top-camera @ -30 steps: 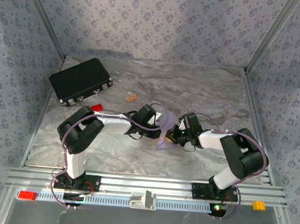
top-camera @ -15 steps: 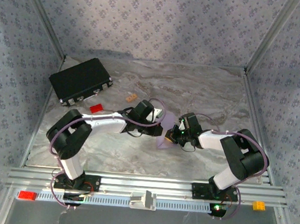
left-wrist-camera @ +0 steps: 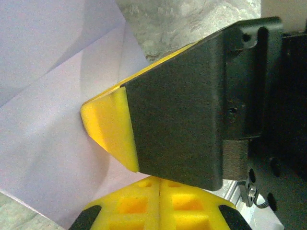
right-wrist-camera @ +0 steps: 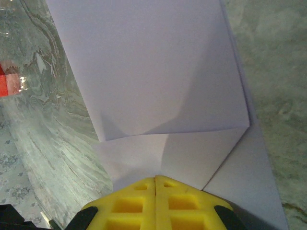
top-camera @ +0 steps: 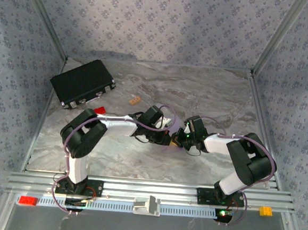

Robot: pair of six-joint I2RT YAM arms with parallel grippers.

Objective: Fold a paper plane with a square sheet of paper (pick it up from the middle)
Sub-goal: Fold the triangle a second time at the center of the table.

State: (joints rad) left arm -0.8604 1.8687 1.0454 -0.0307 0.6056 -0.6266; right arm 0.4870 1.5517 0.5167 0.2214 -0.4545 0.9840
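Observation:
The square sheet of paper [right-wrist-camera: 153, 72] is pale lilac and lies on the marble table in folded layers with diagonal creases. In the left wrist view the sheet of paper [left-wrist-camera: 48, 134] fills the left side. My right gripper [right-wrist-camera: 156, 178] is shut, its yellow tips resting on the paper's near flap. My left gripper [left-wrist-camera: 159, 179] is shut too, right beside the right gripper's yellow fingertip [left-wrist-camera: 108, 129]. From above, the left gripper [top-camera: 168, 137] and right gripper [top-camera: 177, 140] meet at mid-table and cover part of the sheet. The paper plane is not yet finished.
A black case [top-camera: 83, 83] lies at the back left. A small red block [top-camera: 99, 110] sits near the left arm's elbow, and a tan block [top-camera: 135, 99] lies behind the grippers. A metal rail [top-camera: 148, 189] runs along the near edge. Patterned walls close in three sides.
The left gripper swung back, then came forward to the right until it met the right gripper, and its jaws closed. The lilac paper that stuck out below the grippers is now in shadow.

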